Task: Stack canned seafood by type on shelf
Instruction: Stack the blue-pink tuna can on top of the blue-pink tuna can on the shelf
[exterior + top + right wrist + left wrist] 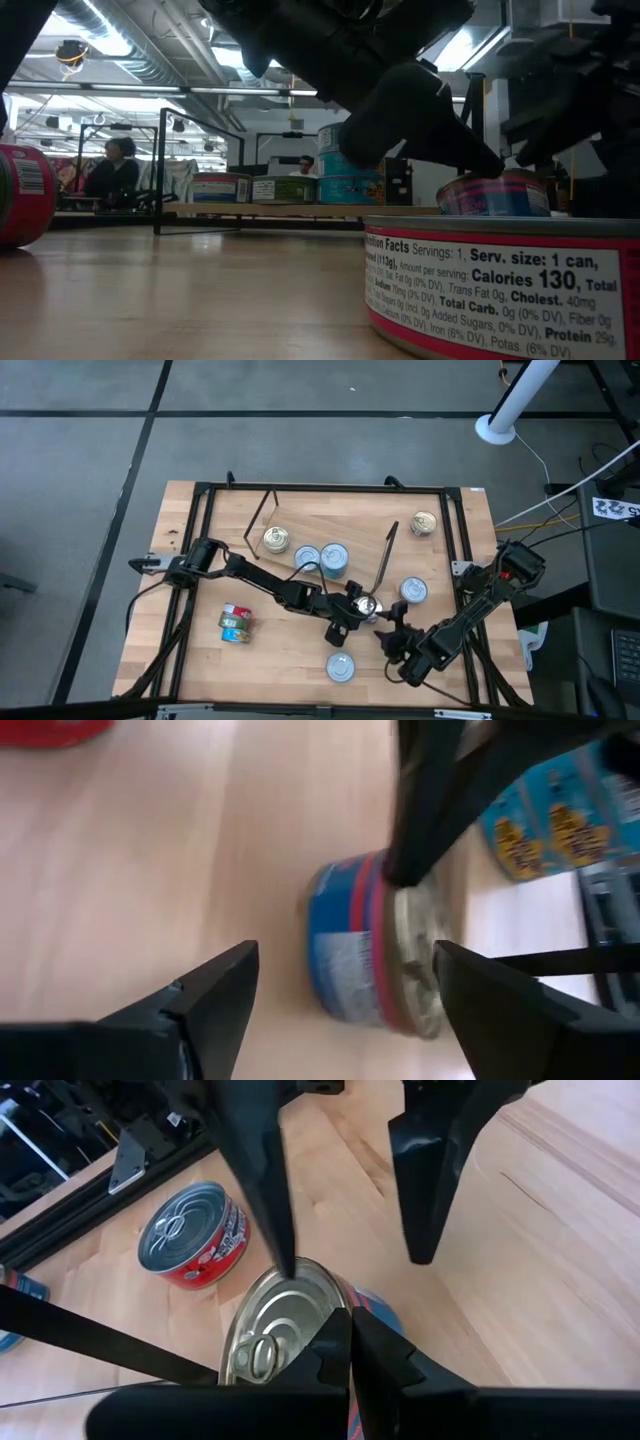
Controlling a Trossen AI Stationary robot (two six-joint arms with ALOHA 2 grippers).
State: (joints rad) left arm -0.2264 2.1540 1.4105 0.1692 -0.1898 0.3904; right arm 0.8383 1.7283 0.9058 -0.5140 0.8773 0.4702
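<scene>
A can of seafood with a silver lid (270, 1330) and a blue-and-red label (345, 945) stands on the table at the middle (366, 605). My left gripper (350, 1342) is shut, with its tips on this can's top. My right gripper (345, 995) comes in from the near right and is open. Its fingers (262, 1190) stand to either side of the can, just short of it. The shelf (300, 209) at the back carries a gold-lidded can (276, 540) and blue cans (334, 558), one stacked on another. My left gripper presses its shut fingertips (335, 1342) on the edge of the can's silver lid (300, 1342), on the side nearest that arm. The fingers slant down from the table's left. The can stays on the table (495, 195).
Loose on the table are a red-green can (236, 623) at the near left, a silver-lidded red can (340, 667) at the near edge, a red can (413, 591) to the right and a gold-lidded can (424, 523) at the far right. The black frame (455, 530) borders the tabletop.
</scene>
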